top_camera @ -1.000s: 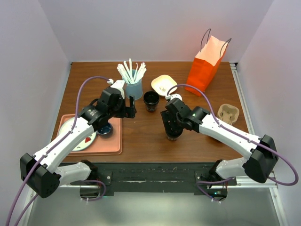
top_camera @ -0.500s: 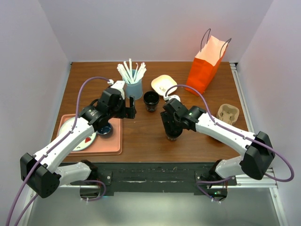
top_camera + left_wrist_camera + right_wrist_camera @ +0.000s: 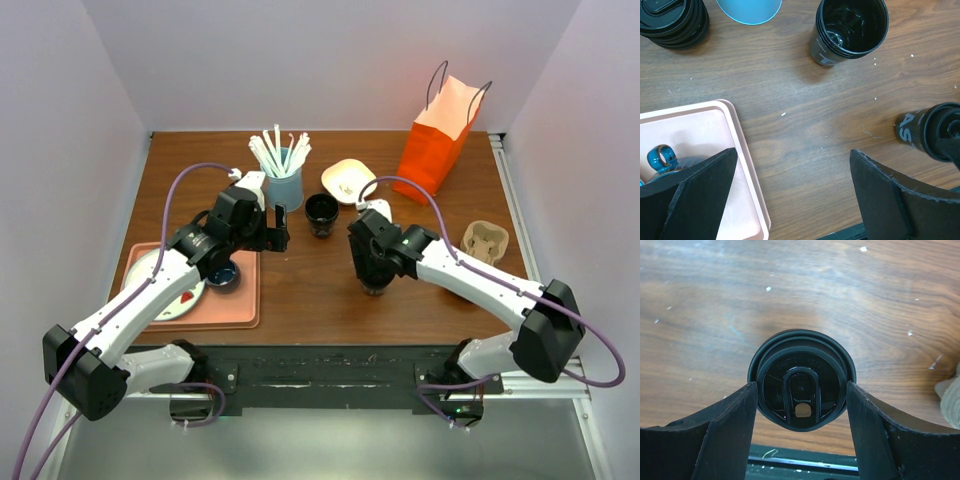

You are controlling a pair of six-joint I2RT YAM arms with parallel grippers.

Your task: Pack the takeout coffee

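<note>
on the brown table [image 3: 310,295], our left gripper [image 3: 792,160], middle left of the top view, gapes wide, holding nothing. our right gripper [image 3: 802,387] has its jaws flanking the lidded takeout coffee [image 3: 800,365], upright just below centre; whether they grip it, we cannot tell.

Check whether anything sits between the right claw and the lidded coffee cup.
Nothing visible does. The right claw is down around the takeout coffee, its jaws flanking the cup on both sides.
</note>
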